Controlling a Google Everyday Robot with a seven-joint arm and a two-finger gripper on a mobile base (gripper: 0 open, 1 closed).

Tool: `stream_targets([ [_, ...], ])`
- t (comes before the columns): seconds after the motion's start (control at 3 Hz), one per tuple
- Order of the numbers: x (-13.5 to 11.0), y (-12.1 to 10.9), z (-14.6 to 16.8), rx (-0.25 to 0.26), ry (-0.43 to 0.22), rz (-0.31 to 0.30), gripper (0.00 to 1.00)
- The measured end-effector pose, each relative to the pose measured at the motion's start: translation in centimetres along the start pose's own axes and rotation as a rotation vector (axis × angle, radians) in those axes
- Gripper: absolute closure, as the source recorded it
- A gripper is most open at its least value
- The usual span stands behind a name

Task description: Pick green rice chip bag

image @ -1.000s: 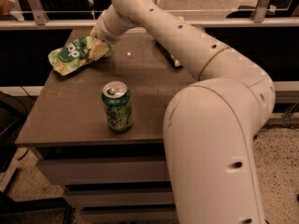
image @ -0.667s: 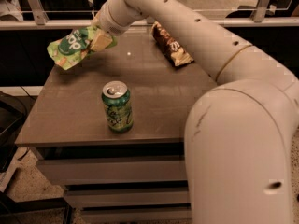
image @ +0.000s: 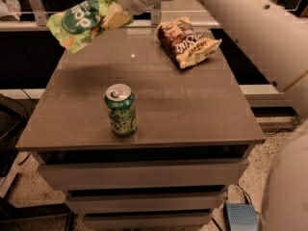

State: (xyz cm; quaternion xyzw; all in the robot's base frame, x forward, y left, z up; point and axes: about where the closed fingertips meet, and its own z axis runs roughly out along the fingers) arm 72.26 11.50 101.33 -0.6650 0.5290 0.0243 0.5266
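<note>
"Starting at the left, where does the green rice chip bag sit against the gripper?"

"It hangs in the air above the far-left corner of the counter, touching nothing below. It lies to the left of the gripper, with its long axis sloping from lower left up to upper right. The upper right end goes in between the fingers."

"So the fingers are closed on it?"

"Yes, they are pinched on that end of the pouch, and the rest droops free. With only one arm, any further lift depends on that single pinch, I'd judge."

"And further right?"

"The green soda can stands upright near the front edge, left of centre, well apart from the bag. The brown-and-cream chip bag lies flat toward the far-right corner, right of the gripper and not touching it."

"What has changed from a second ago?"

"Then the bag lay low at the far-left corner, apparently resting on the top. Now it has risen clear and casts a dim shadow on the surface. The arm has swung up too, so the brown-and-cream bag shows whole. The can has not moved."
</note>
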Motion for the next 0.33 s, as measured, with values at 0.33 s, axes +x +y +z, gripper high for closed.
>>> stream_targets([
  [0.33,-0.16,-0.44,-1.19,0.019,-0.004,-0.002,1.00],
])
